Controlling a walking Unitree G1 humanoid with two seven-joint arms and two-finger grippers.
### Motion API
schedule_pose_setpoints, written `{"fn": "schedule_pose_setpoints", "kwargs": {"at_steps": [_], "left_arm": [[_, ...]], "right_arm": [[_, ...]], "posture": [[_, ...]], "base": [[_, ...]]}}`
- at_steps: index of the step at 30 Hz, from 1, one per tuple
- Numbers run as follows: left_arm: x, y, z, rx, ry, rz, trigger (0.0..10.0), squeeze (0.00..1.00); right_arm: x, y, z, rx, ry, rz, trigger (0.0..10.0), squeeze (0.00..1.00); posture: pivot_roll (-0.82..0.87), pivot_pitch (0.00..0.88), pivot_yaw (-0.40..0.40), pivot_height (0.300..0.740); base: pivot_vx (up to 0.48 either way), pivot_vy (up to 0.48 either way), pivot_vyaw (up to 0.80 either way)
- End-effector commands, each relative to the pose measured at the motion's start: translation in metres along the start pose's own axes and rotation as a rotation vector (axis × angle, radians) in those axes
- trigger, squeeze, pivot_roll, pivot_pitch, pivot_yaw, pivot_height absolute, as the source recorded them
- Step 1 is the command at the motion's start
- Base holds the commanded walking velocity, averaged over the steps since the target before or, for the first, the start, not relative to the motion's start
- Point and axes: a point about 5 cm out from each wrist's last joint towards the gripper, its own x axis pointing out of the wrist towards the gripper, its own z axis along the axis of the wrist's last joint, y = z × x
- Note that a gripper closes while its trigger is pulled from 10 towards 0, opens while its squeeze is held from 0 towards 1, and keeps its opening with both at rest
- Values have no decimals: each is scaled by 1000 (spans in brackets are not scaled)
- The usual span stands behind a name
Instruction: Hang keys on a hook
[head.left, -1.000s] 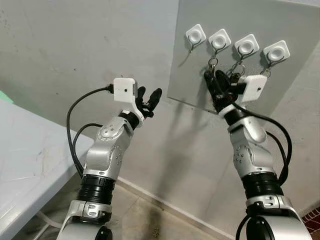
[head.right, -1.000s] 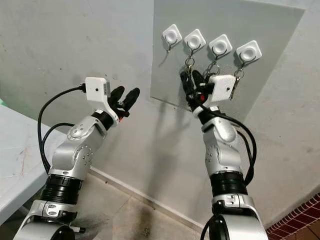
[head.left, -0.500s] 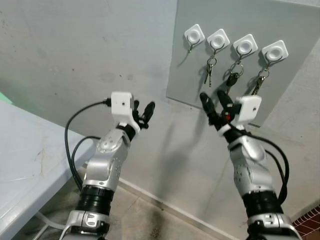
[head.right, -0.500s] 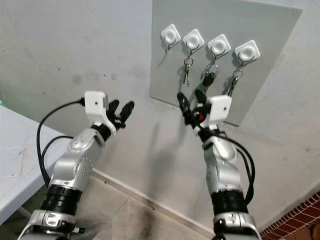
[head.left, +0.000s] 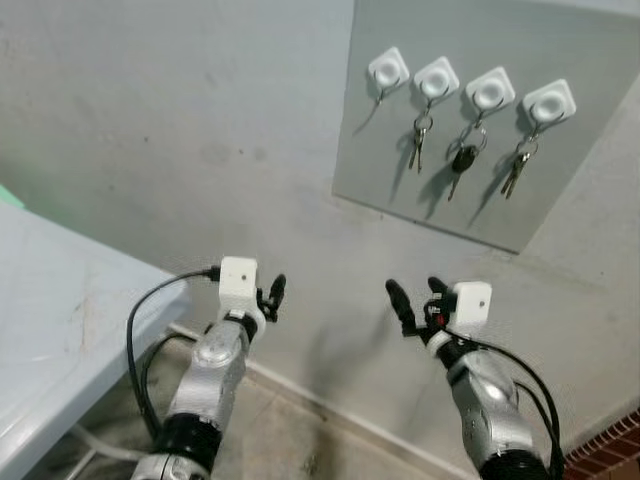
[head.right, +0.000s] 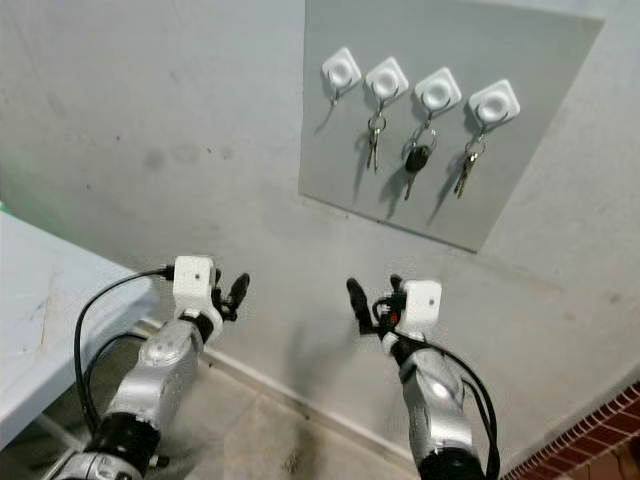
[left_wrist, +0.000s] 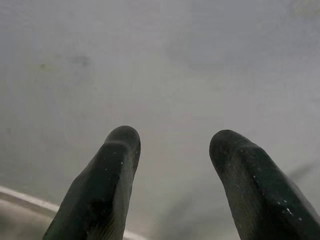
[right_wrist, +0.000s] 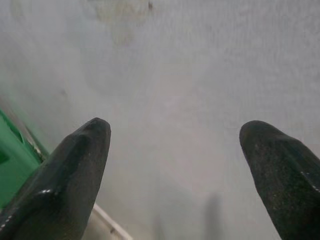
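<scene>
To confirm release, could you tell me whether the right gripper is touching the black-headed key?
Apart: the left eye view shows the right gripper open, well below the black-headed key.

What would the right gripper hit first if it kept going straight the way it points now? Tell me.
Most likely the bare grey wall. The right gripper, fingers open, points at plain wall in its wrist view, well below the panel with the hooks and keys. How far off the wall is cannot be judged.

Bare wall (head.left: 200, 130) lies open ahead of the left gripper (head.left: 270, 297) and right gripper (head.left: 416, 294), both spread and empty. The leftmost hook (head.left: 388, 70) is left free; three key sets (head.left: 462, 158) occupy the others. A table (head.left: 60, 330) bounds the left side.
</scene>
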Motion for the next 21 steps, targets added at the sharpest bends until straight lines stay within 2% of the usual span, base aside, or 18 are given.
{"fn": "schedule_pose_setpoints", "kwargs": {"at_steps": [1,3,4,6,8,9,10,13,16,21], "left_arm": [[-5,-1,-23,18,66,-16,10000,0],[-8,-1,-35,-4,109,-18,10000,0],[-8,-1,-35,-4,109,-18,10000,0],[-17,-3,-59,-70,186,-21,10000,0],[-19,-4,-64,-73,210,-17,10000,0],[-25,-7,-75,-71,240,-37,10000,0],[-25,-7,-75,-71,240,-37,10000,0],[-36,-10,-94,-64,308,-45,10000,0],[-43,-14,-106,-92,351,-48,10000,0],[-62,-14,-128,-155,440,-32,10000,0]], "right_arm": [[-11,-1,-22,-5,84,-21,10000,1000],[-17,-2,-32,-2,123,-36,10000,1000],[-17,-2,-32,-2,123,-36,10000,1000],[-31,-4,-56,-14,233,-72,10000,1000],[-34,-4,-61,-17,257,-75,10000,1000],[-44,-5,-73,-20,317,-93,10000,1000],[-44,-5,-73,-20,317,-93,10000,1000],[-63,-7,-94,-27,442,-126,10000,1000],[-76,-8,-106,-37,519,-140,10000,1000],[-101,-12,-124,-1,623,-215,10000,1000]], "posture": [[8,0,-33,740],[4,0,-30,740],[4,0,-30,740],[-1,0,-27,740],[-1,0,-27,740],[-7,0,-24,740],[-7,0,-24,740],[-2,0,-22,740],[-1,0,-21,740],[-20,0,-16,740]], "base": [[0,0,0],[0,0,0],[0,0,0],[0,0,0],[0,0,0],[0,0,0],[0,0,0],[0,0,0],[0,0,0],[0,0,0]]}}
